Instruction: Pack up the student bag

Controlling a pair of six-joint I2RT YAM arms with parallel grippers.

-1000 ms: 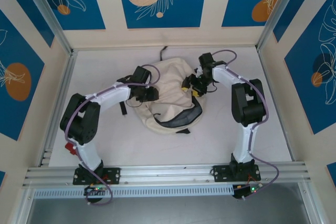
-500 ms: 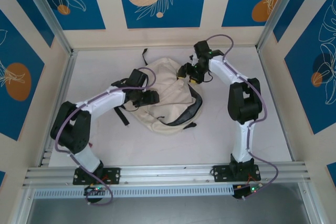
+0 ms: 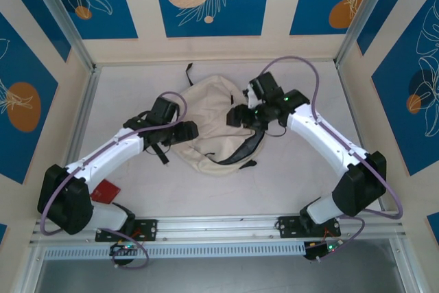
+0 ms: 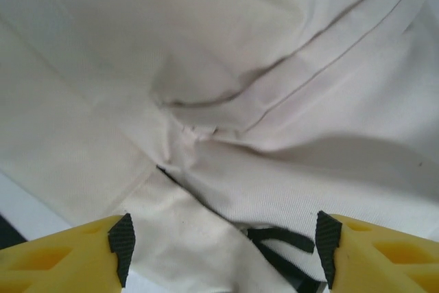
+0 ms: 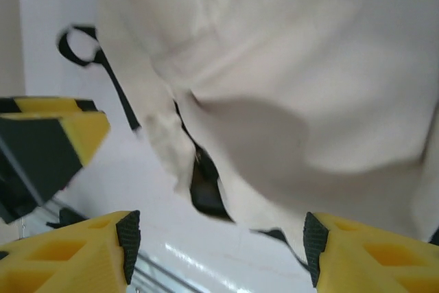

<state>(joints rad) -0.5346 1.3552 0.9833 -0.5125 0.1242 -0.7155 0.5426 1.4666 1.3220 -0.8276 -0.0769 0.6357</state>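
The student bag (image 3: 211,111) lies slumped in the middle of the table, cream fabric with a black strap (image 3: 241,150) curling over its near right side. My left gripper (image 3: 184,130) stands open at the bag's left edge. In the left wrist view creased cream fabric (image 4: 226,87) spreads just beyond the left gripper (image 4: 225,250), with nothing between its pads. My right gripper (image 3: 236,116) hangs open over the bag's right edge. The right wrist view has the right gripper (image 5: 221,241) above the bag (image 5: 295,66), where a dark gap (image 5: 206,186) shows under the fabric.
A black carry loop (image 3: 190,70) sticks out from the bag's far end. A small red thing (image 3: 105,191) lies on the table under my left arm. The enclosure walls stand close on three sides, and an aluminium rail (image 3: 219,226) runs along the near edge.
My left gripper has opened and let go of the bag. Both arms have risen higher over the bag. The red thing has come into sight.
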